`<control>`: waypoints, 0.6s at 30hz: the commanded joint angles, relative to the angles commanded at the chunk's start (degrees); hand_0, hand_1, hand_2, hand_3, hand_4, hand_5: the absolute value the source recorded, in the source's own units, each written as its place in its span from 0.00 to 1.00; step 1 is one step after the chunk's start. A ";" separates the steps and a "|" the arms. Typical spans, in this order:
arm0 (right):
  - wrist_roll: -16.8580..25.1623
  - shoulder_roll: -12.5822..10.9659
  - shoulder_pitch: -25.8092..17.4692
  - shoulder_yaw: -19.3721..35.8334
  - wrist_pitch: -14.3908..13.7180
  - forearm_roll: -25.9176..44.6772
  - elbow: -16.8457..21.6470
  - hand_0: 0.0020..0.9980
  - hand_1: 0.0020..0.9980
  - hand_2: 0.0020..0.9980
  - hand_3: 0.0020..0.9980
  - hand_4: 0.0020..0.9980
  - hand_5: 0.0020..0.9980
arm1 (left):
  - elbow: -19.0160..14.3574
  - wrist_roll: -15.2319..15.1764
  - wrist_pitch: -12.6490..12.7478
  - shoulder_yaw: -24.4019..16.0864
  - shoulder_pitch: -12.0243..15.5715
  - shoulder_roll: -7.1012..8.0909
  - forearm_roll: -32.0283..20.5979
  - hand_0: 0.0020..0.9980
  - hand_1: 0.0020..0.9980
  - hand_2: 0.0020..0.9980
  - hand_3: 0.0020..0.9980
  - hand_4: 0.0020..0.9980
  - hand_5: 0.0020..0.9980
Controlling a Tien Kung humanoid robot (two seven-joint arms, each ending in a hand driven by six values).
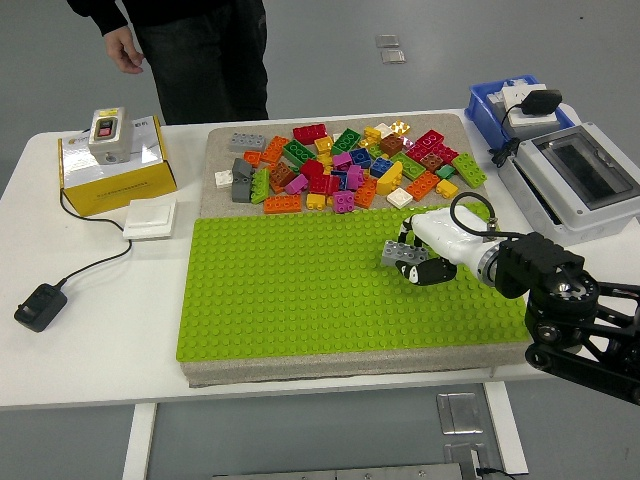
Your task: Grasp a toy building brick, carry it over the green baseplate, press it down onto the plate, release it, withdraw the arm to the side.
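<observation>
— Brick [399,251], grey, where is it?
— In the right hand [420,256], whose dark fingers [412,272] are curled around it, over the right part of the green baseplate [300,300]. Whether the brick touches the studs I cannot tell.
— And the arm?
— The right arm [570,310] comes in from the lower right corner, black, with a white wrist section just behind the hand.
— What does the baseplate rest on?
— A grey foam mat [300,368] on the white table [90,340]; the mat's near edge shows below the plate.
— Farther back?
— A pile of coloured bricks [345,165] lies on the mat just beyond the plate. To the left are a black power adapter [40,306] with its cable, a white box [150,217], and a yellow box [115,172] with a grey switch unit [107,134] on top. To the right sit a grey enclosure [575,180] and a blue bin [510,108].
— Anyone there?
— A person in dark clothes [200,50] stands at the far side, one hand [125,50] hanging loose above the table's corner.
</observation>
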 joint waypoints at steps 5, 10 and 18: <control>-0.51 4.43 -0.37 -0.72 -0.08 -1.14 -1.78 0.05 0.18 0.36 0.39 0.52 0.31 | 0.00 -0.01 -0.01 0.12 -0.07 0.01 0.14 0.67 0.68 0.67 0.73 0.40 0.52; -1.21 7.89 -1.37 -1.51 0.12 -5.54 -4.18 0.05 0.18 0.36 0.38 0.52 0.31 | 0.00 0.07 -0.04 0.21 -0.03 -0.05 0.20 0.67 0.68 0.67 0.73 0.39 0.53; -2.16 9.64 -2.31 -2.53 -0.05 -13.42 -5.67 0.05 0.18 0.36 0.37 0.51 0.32 | 0.00 0.26 -0.02 -0.12 0.02 0.03 0.73 0.67 0.68 0.67 0.73 0.39 0.54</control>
